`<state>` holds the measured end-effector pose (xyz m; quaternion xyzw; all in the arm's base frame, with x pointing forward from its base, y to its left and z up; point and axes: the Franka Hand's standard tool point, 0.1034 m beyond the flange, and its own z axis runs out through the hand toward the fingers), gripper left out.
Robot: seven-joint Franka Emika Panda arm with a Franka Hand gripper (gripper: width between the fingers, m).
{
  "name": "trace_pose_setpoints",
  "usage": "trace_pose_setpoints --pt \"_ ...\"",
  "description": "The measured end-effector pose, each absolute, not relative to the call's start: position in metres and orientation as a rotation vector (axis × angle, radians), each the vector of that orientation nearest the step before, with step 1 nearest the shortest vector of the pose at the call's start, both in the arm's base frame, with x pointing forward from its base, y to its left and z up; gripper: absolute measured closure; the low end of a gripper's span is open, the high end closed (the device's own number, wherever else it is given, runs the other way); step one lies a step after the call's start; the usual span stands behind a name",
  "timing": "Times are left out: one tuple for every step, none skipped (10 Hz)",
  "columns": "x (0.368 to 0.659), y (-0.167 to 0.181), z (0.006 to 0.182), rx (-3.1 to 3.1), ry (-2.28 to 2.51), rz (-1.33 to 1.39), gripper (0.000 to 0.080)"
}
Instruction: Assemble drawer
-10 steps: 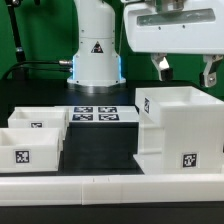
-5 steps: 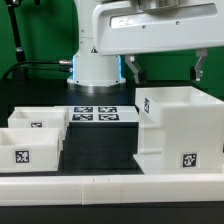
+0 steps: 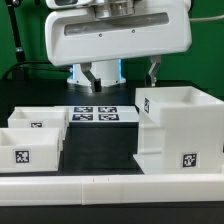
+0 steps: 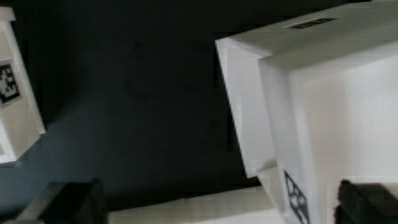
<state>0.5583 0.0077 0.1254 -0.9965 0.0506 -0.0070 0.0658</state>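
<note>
The white box housing (image 3: 178,128) of the drawer stands at the exterior view's right, open at the top, with tags on its front and side. Two small white trays (image 3: 32,140) sit side by side at the exterior view's left, each tagged. My gripper (image 3: 120,73) hangs high above the front middle of the table, by the housing's left edge, open and empty. In the wrist view the gripper (image 4: 217,205) shows dark fingertips (image 4: 75,202) wide apart, with the housing's rim (image 4: 267,100) and a tray edge (image 4: 11,90) below.
The marker board (image 3: 96,114) lies flat at the back centre. A low white border wall (image 3: 110,186) runs along the front edge. The robot's base (image 3: 97,62) stands behind the board. The table surface (image 3: 100,145) is black.
My gripper has moved from the exterior view's right toward the left, from over the housing to its left edge. The drawer parts have not moved.
</note>
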Motion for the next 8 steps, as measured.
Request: trace_pose_setpoints --pt "0.558 0.007 0.125 -3.006 0.153 -0.021 0.0151" --pt "0.558 0.007 0.125 -3.006 0.153 -0.021 0.0151" --pt "0.557 0.004 0.125 -3.009 0.153 -0.010 0.0151" --pt "0.548 -0.012 0.121 -3.024 0.165 0.050 0.0151" --pt "0.544 -0.026 0.119 -3.032 0.190 0.059 0.0151" --pt "0.539 -0.038 0.115 -3.039 0.220 0.067 0.0151" --pt "0.534 -0.046 0.109 -3.061 0.215 0.055 0.0151" --pt "0.530 -0.049 0.099 -3.075 0.221 0.029 0.0151"
